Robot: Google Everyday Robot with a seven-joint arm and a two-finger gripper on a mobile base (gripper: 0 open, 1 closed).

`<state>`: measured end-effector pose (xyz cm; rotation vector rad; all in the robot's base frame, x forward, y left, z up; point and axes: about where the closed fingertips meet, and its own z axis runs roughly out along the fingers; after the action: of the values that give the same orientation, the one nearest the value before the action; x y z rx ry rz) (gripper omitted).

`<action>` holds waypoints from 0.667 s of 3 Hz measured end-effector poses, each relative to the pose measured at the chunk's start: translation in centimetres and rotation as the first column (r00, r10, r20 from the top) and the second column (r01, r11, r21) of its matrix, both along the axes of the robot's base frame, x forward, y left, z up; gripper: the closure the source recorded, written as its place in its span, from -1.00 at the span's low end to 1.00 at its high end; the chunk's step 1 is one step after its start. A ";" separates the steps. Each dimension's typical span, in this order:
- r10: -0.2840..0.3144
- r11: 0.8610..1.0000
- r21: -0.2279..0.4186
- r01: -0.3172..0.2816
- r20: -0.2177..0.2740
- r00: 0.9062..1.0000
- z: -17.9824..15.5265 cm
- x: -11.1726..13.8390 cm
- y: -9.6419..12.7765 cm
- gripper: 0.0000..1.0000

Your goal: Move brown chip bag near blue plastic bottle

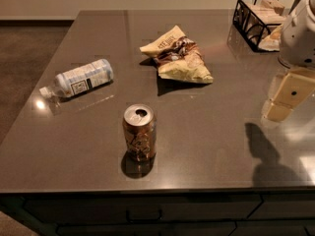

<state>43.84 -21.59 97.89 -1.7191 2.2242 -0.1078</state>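
Brown chip bag (179, 58); claw (281, 107) far right

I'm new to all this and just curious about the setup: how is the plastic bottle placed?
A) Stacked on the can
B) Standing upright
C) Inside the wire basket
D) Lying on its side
D: the blue plastic bottle lies on its side at the left of the counter, cap pointing to the left edge, while the tool hangs far off at the right.

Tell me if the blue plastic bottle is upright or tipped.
Tipped: the blue plastic bottle lies on its side, cap toward the counter's left edge. The hand hovers far right.
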 end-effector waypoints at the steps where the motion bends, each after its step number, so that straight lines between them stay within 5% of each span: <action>1: 0.000 1.000 0.000 0.000 0.000 1.000 0.0 0.0 0.0 -1.00; 2: -0.027 0.999 0.018 0.027 0.016 1.000 -0.5 1.9 0.6 -1.00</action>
<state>45.71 -21.04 97.36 -1.6736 2.2303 -0.1076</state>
